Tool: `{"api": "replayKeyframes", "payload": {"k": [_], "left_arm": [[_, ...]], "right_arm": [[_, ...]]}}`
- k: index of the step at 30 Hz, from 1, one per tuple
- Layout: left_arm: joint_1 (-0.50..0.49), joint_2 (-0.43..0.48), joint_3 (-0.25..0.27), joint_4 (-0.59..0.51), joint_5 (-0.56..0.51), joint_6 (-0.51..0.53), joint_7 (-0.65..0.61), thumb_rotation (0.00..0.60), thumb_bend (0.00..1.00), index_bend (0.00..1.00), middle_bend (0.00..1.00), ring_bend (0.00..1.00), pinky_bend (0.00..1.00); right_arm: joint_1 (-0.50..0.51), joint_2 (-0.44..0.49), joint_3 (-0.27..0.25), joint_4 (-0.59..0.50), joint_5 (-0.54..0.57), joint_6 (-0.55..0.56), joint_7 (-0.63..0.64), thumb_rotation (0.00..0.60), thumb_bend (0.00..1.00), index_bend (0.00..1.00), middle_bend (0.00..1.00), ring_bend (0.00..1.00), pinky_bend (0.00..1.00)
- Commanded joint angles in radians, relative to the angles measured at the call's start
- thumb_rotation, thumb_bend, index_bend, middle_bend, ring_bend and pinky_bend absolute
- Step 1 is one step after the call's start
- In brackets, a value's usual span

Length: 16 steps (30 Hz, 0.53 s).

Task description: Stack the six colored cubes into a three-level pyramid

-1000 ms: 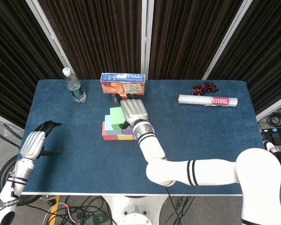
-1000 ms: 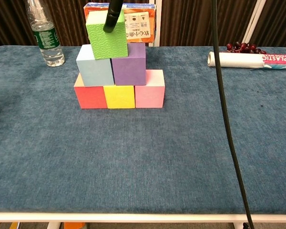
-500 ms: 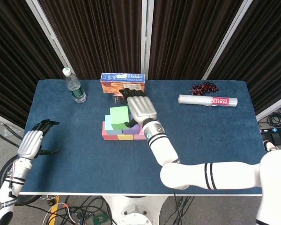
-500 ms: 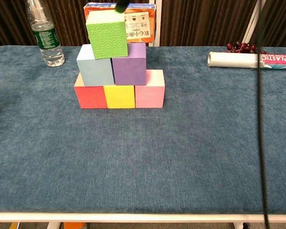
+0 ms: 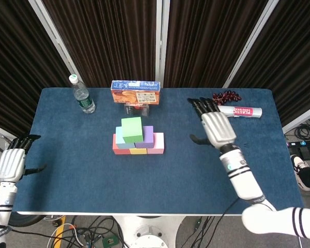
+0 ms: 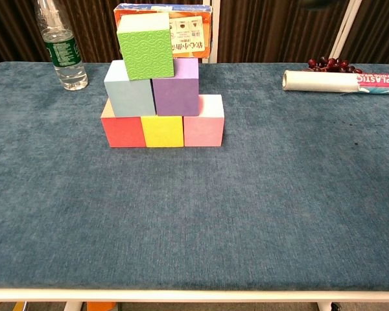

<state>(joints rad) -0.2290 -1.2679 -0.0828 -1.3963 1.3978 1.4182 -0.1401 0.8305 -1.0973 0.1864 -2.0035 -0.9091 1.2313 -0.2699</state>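
Observation:
A three-level pyramid stands mid-table. The red cube, yellow cube and pink cube form the bottom row. On them sit the light blue cube and purple cube, and the green cube tops the stack. My right hand hovers open to the right of the stack, well apart from it, holding nothing. My left hand hangs open off the table's left edge. Neither hand shows in the chest view.
A water bottle stands at the back left. An orange box lies behind the stack. A plastic-wrap roll and dark grapes lie at the back right on the blue table.
My right hand let go of the green cube and swung away to the right. The green cube stays on top. My left hand drew back further left, off the table.

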Motion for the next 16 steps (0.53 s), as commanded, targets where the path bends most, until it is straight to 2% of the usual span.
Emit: {"api": "replayKeyframes", "payload": {"k": [1, 5, 8, 16], "left_arm": [[0.042, 0.006, 0.017, -0.016, 0.021, 0.059, 0.035, 0.6, 0.08, 0.19, 0.17, 0.09, 0.15], [0.087, 0.025, 0.043, -0.057, 0.049, 0.115, 0.074, 0.6, 0.08, 0.19, 0.17, 0.09, 0.15], [0.114, 0.033, 0.063, -0.084, 0.069, 0.142, 0.092, 0.6, 0.08, 0.19, 0.17, 0.09, 0.15], [0.17, 0.031, 0.098, -0.14, 0.1, 0.185, 0.138, 0.6, 0.08, 0.19, 0.17, 0.09, 0.15]], "right_arm": [[-0.321, 0.07, -0.214, 0.143, -0.397, 0.178, 0.321, 0.6, 0.19, 0.0, 0.08, 0.0, 0.0], [-0.441, 0.028, -0.265, 0.284, -0.525, 0.297, 0.432, 0.6, 0.19, 0.0, 0.06, 0.0, 0.0], [-0.505, 0.0, -0.283, 0.353, -0.571, 0.35, 0.504, 0.6, 0.2, 0.0, 0.05, 0.0, 0.0], [-0.592, -0.047, -0.289, 0.434, -0.621, 0.39, 0.565, 0.6, 0.2, 0.0, 0.06, 0.0, 0.0]]}}
